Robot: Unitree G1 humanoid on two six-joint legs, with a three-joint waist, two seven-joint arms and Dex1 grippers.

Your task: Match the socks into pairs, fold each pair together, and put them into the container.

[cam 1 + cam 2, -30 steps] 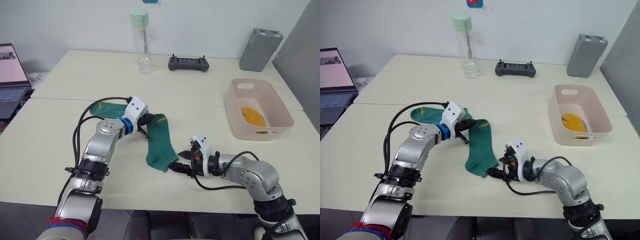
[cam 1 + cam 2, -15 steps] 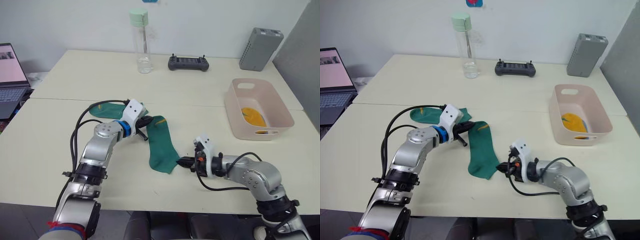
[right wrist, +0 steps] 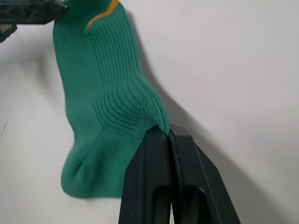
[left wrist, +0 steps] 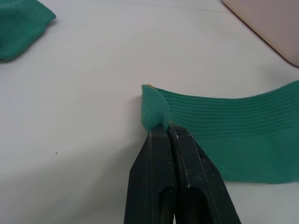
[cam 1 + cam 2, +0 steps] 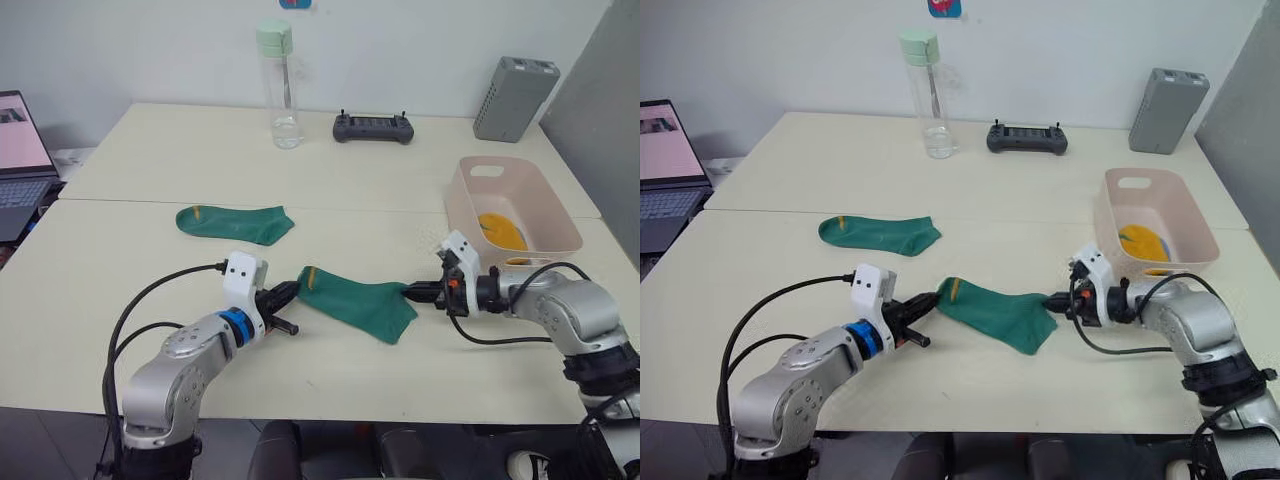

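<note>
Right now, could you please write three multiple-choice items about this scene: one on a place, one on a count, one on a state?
1. Where does the free green sock lie?
A. in the pink tub
B. on the table, beyond the held sock
C. under the laptop

2. How many dark green socks show?
A. one
B. two
C. four

3. How is the held green sock gripped?
A. by the left gripper alone
B. by neither gripper
C. by both grippers, one at each end

Answers:
1 B: it rests flat on the table, apart from both arms.
2 B: one lies free, one is held.
3 C: the left gripper pinches one end and the right gripper the other; both wrist views show shut fingers on fabric.
</note>
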